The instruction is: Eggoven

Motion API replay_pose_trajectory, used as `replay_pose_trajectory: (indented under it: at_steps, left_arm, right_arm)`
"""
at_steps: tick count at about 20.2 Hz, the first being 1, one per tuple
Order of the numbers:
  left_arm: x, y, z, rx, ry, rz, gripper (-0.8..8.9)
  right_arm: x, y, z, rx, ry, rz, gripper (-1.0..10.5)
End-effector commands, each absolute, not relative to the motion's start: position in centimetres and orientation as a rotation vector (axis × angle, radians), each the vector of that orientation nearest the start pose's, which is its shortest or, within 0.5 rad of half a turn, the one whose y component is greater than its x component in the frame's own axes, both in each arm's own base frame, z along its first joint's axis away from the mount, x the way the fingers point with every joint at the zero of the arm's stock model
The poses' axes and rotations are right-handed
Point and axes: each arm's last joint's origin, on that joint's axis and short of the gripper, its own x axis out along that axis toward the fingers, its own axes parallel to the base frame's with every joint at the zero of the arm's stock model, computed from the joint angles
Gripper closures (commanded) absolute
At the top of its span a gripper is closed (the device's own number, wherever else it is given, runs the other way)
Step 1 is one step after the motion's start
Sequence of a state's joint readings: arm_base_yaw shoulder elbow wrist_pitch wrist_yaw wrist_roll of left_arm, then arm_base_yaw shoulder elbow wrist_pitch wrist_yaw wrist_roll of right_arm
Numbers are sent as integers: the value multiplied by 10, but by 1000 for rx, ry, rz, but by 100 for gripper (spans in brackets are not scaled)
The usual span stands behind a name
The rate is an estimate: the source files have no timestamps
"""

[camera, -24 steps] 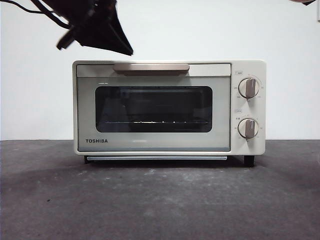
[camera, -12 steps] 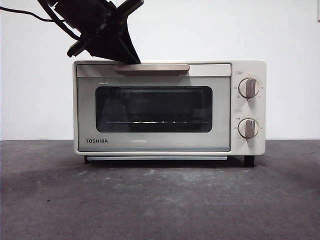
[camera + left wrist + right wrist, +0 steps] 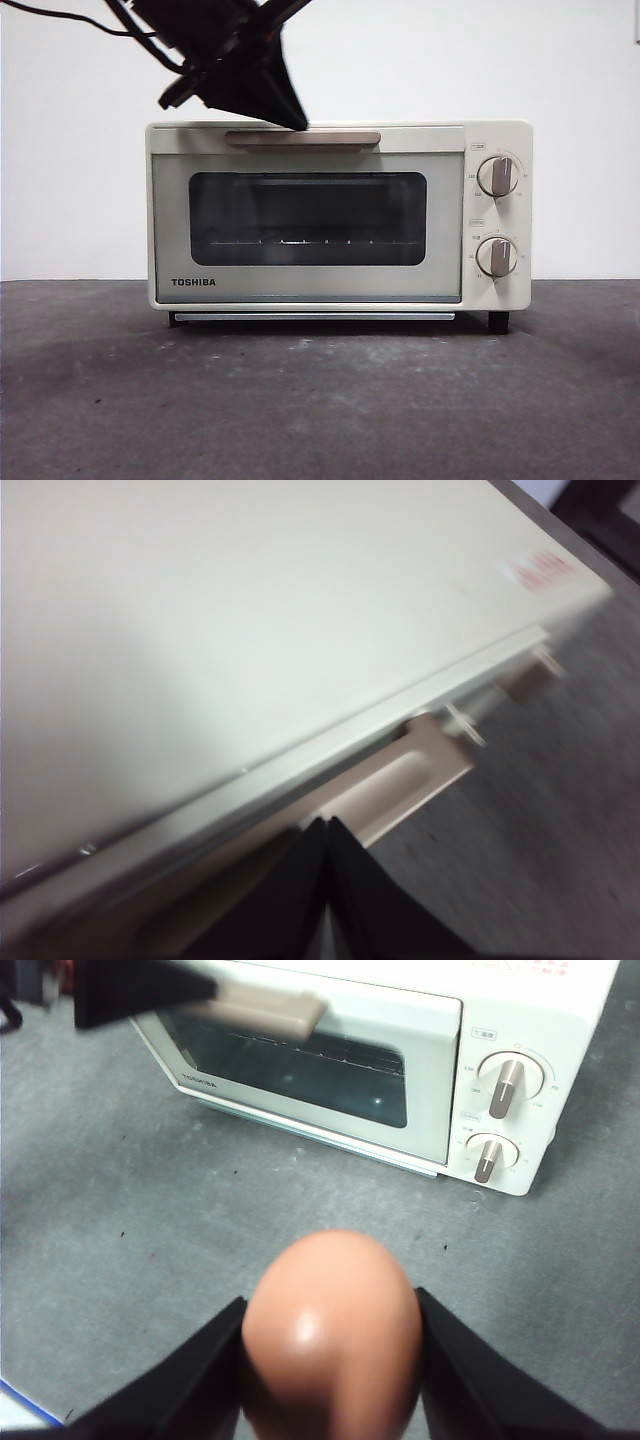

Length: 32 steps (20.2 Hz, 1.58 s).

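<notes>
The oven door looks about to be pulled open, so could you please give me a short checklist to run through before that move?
1. Left gripper at the door handle: ok, tip on the handle's middle.
2. Left jaws shut: ok, closed together in the left wrist view.
3. Handle properly hooked: cannot tell.
4. Oven door: barely ajar at most, not open enough for loading.
5. Egg secure in the right gripper: ok, clamped between both jaws.
6. Right gripper clear of the door's swing: ok, held back above the table.

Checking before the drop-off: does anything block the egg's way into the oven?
Yes: the oven's door is barely cracked open. The left claw, shut, is at the handle; the right claw holds the egg out front.
</notes>
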<state>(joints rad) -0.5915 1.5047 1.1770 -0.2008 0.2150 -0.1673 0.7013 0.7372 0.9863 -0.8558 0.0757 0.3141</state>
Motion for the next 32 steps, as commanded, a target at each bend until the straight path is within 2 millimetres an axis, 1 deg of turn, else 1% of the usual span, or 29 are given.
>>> replay_pose_trajectory:
  at_steps: [1, 8, 13, 16, 18, 20, 22, 24, 27, 29, 30, 32]
  left_arm:
    - [268, -206, 279, 7, 710, -775, 806]
    - [241, -229, 272, 69, 808, -855, 806]
    - [221, -241, 267, 116, 878, -902, 806]
    - [216, -240, 271, 119, 888, -907, 806]
    - [213, -234, 281, 106, 862, -906, 806]
    - [210, -220, 300, 75, 797, -898, 806]
    - [204, -202, 321, 42, 729, -881, 806]
    - [197, -175, 340, 18, 677, -841, 806]
    - [181, -134, 362, -6, 618, -766, 807]
    - [168, -111, 370, -24, 582, -716, 807]
    - [161, -100, 371, -34, 570, -691, 807]
    - [146, -82, 364, -55, 566, -663, 807]
  right_arm:
    - [98, 82, 349, 53, 636, 523, 944]
    - [98, 82, 348, 52, 637, 523, 944]
    - [99, 83, 349, 56, 631, 524, 944]
    - [105, 88, 348, 57, 635, 521, 944]
    - [112, 93, 345, 51, 648, 518, 944]
    - [122, 102, 342, 47, 658, 517, 944]
    - [135, 113, 338, 48, 657, 521, 944]
    - [149, 125, 332, 51, 660, 529, 944]
    - [173, 144, 320, 70, 673, 565, 944]
    - [191, 157, 309, 77, 682, 575, 944]
    - [200, 163, 302, 78, 686, 577, 944]
    - [218, 173, 287, 82, 698, 574, 944]
